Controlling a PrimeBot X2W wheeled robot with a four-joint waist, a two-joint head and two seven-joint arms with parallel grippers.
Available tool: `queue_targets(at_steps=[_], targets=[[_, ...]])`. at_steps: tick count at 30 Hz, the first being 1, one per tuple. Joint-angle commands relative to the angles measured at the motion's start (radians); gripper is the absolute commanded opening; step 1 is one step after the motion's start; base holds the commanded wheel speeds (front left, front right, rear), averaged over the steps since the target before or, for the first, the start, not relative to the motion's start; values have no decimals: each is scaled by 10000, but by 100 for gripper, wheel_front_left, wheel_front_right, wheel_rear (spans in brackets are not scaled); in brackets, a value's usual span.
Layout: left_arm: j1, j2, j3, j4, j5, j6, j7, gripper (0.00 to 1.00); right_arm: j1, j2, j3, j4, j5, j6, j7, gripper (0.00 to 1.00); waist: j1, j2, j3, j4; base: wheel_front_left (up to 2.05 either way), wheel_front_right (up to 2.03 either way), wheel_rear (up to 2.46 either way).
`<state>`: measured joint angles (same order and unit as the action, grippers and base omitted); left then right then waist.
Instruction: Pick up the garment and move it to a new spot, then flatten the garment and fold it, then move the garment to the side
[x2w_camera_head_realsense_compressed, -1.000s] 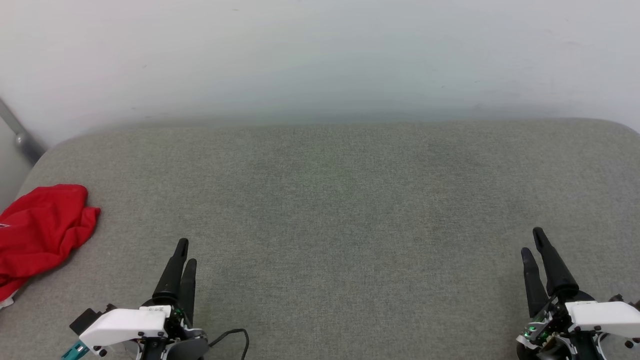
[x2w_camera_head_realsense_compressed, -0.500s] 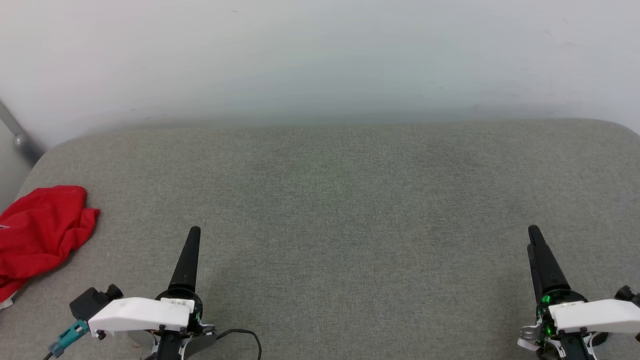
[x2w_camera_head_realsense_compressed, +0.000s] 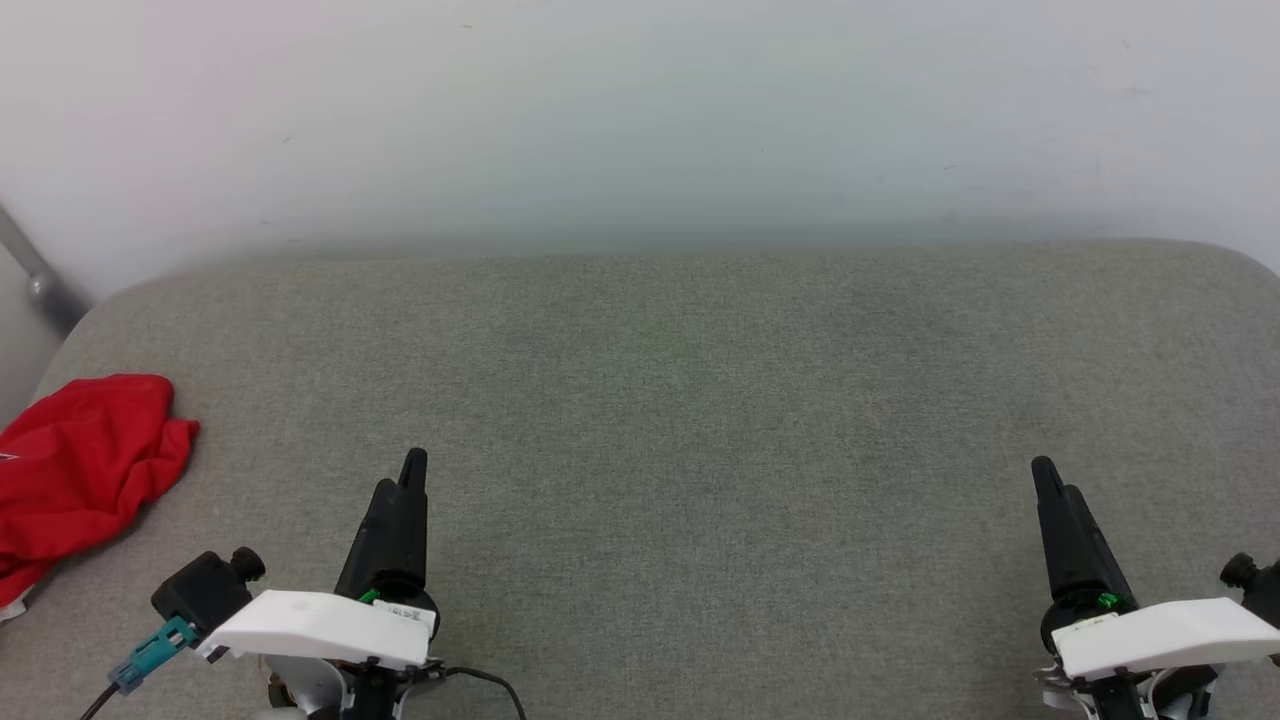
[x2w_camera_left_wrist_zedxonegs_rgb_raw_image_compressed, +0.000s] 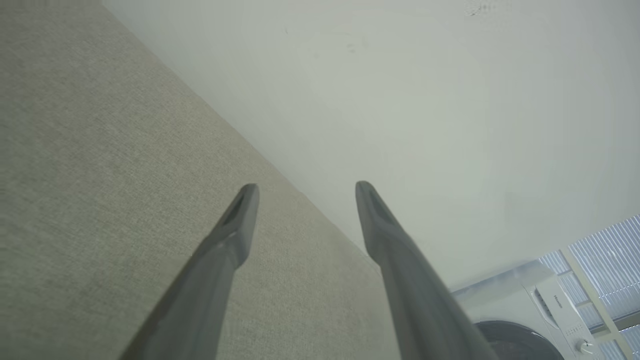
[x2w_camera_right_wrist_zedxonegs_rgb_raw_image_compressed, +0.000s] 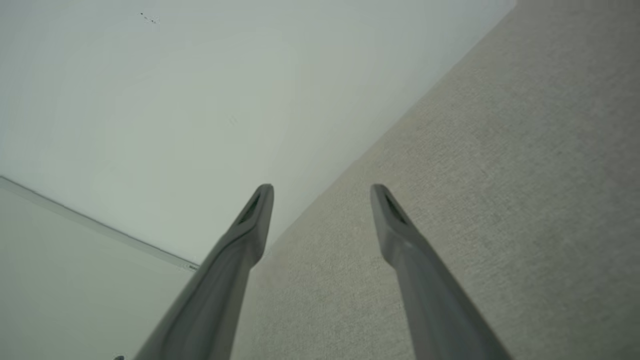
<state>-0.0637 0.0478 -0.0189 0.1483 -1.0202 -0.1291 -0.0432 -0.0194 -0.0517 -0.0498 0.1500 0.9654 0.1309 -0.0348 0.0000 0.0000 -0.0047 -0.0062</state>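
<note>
**Red garment bunched at the far left; both grippers open, holding nothing**

In the head view, a grey metal bar (x2w_camera_head_realsense_compressed: 35, 270) slanted down the white wall (x2w_camera_head_realsense_compressed: 640, 120) at the far left. The wall rose behind a wide grey upholstered surface (x2w_camera_head_realsense_compressed: 680, 400). A teal connector (x2w_camera_head_realsense_compressed: 152, 660) and a black cable (x2w_camera_head_realsense_compressed: 495, 685) sat at the left wrist. In the left wrist view, a white washing machine (x2w_camera_left_wrist_zedxonegs_rgb_raw_image_compressed: 540, 310) and window blinds (x2w_camera_left_wrist_zedxonegs_rgb_raw_image_compressed: 600, 260) showed at the lower right corner.

The left gripper (x2w_camera_head_realsense_compressed: 400, 475) hung over the surface at the lower left. In its wrist view, the left gripper (x2w_camera_left_wrist_zedxonegs_rgb_raw_image_compressed: 306, 189) had its jaws set well apart, gripping nothing. The right gripper (x2w_camera_head_realsense_compressed: 1055, 480) hung at the lower right, and its jaws (x2w_camera_right_wrist_zedxonegs_rgb_raw_image_compressed: 321, 189) were spread just as wide, with nothing between them.

The garment (x2w_camera_head_realsense_compressed: 80, 470) lay at the surface's left edge, well apart from the left gripper, with a stretch of grey fabric between them. It was a crumpled red heap, partly cut off by the frame. A sliver of white showed at its lower edge, and any lettering was too hidden to read.
</note>
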Motion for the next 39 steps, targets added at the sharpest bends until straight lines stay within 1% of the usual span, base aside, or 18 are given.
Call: queue_targets(at_steps=[1, 9, 10, 25, 39], targets=[[-27, 17, -67, -190, 558, 14, -128, 100, -73, -51, 24, -218, -620, -1, -9, 100, 0, 0, -6, -1, 0, 0, 0], [-18, 19, -308, -130, 2064, 36, -403, 100, 51, -24, 29, -374, -2100, -1, -11, 100, 0, 0, -15, 22, 0, 0, 0], [-18, 19, -308, -130, 2064, 36, -403, 100, 51, -24, 29, -374, -2100, -1, -11, 100, 0, 0, -15, 22, 0, 0, 0], [-70, 49, -642, -184, 4293, 216, -859, 100, 188, 4, 67, -809, -4398, -2, -306, 100, 0, 0, -18, 47, 0, 0, 0], [-42, 168, -902, -342, 5957, 457, -1228, 100, 306, 10, 52, -1153, -5975, -2, -446, 100, 0, 0, -45, 64, 0, 0, 0]])
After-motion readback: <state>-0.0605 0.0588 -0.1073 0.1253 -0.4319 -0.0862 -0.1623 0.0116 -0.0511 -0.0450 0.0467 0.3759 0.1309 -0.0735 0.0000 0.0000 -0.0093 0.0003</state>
